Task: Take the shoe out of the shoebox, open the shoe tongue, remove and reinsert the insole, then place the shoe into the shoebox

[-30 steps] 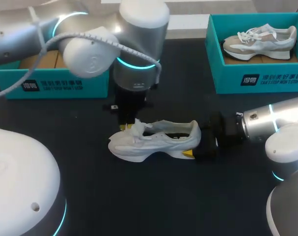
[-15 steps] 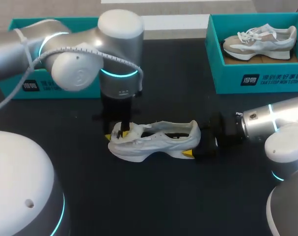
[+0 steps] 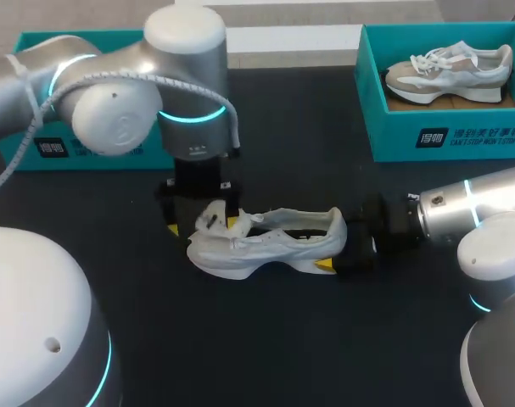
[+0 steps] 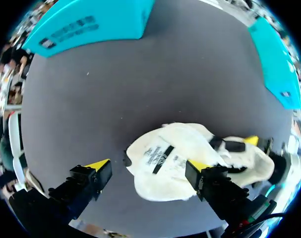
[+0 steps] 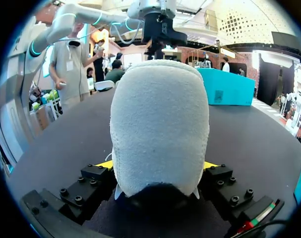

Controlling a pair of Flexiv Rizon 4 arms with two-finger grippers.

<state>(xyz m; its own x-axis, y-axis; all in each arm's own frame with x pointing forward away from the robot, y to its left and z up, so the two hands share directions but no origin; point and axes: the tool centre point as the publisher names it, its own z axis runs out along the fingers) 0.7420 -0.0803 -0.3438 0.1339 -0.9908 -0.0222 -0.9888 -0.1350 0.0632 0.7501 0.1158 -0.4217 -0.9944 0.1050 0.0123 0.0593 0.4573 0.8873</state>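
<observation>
Compared with one second ago, the left arm (image 3: 113, 127) has been shifted to the left. Its wrist, formerly above the front of the shoe (image 3: 270, 242), is now above the tip of the toe. More of the left box's front has been covered as a result, and its right part is partly hidden behind the arm. The shoe and the right gripper (image 3: 350, 250) are unchanged in position.

The left gripper (image 3: 203, 225) is held low over the front of the shoe with its jaws open. In the left wrist view, the left gripper (image 4: 148, 164) is seen with the white tongue (image 4: 160, 156) lying between its fingers. One yellow tip (image 4: 197, 165) is located at the shoe (image 4: 190, 141), and the other stands apart from it over the bare table (image 4: 90, 99).

The shoe is located on the dark table (image 3: 282, 339), near the middle, outside both boxes. It is set on its sole, with the toe to the left and the heel to the right.

The heel is clamped by the right gripper. In the right wrist view, the shoe (image 5: 160, 129) is seen heel-on and fills the space between the fingers of the right gripper (image 5: 157, 166), with a yellow tip pressed against each side.

The right box (image 3: 444, 136) is placed at the far right edge of the table, well apart from the grippers. A second shoe (image 3: 448, 72) is held inside it.
</observation>
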